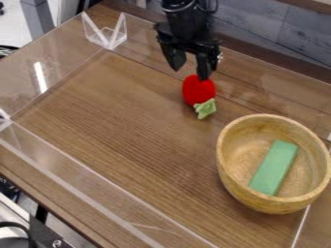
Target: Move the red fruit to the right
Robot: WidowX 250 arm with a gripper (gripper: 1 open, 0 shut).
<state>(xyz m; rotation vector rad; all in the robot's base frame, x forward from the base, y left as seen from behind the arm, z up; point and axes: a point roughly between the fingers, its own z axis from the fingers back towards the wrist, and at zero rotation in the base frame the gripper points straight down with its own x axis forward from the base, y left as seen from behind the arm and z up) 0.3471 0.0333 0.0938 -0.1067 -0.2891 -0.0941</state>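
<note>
1. You are seeing the gripper [188, 62] hanging with its fingers spread, holding nothing.
2. The strawberry [199, 91] is lying on the table [116, 126], at five o'clock just below the gripper.
3. The bowl [239, 170] is sitting at four o'clock from it.

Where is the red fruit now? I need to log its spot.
The red fruit lies on the wooden table, just below the open gripper, up-left of the wooden bowl.

The robot's visible part is matte black throughout. Its hand [191, 61] ends in two slim, dark fingers [171, 58] that taper toward blunt tips. Above them sits a blocky black wrist housing with uneven, angular edges. A narrower black section rises from it to the picture's top edge. Screws and markings are too small to tell.
</note>
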